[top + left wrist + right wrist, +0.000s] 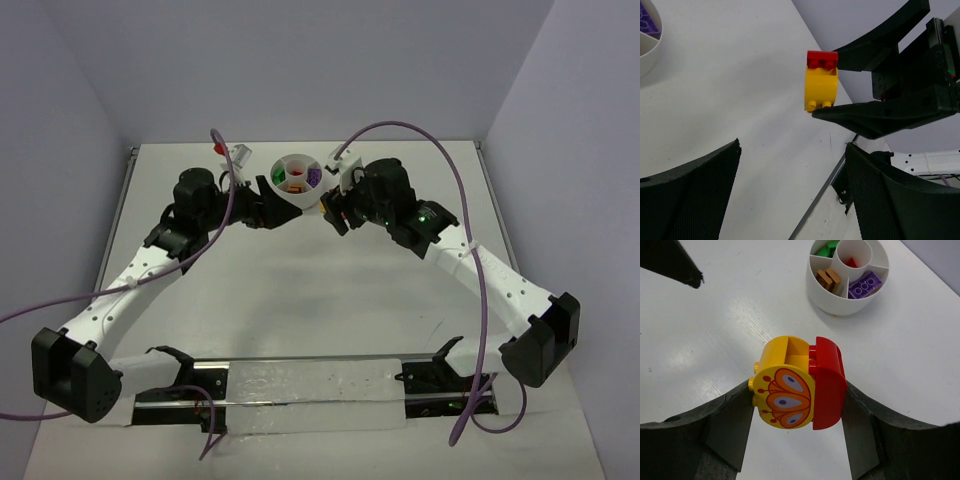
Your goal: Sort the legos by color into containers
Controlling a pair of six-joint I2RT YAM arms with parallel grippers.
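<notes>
Two joined bricks, one yellow and one red, clamped in your right jaws; left jaws released, empty. Next: bring the left jaws to them and close, to take the two apart.

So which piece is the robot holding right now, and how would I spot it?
Find the round white bowl at the far middle of the table; just in front of it, the right arm has its jaws shut on two joined bricks. One is yellow, the other red, and unlike the plain bricks in the bowl the yellow one carries an orange butterfly print.
</notes>
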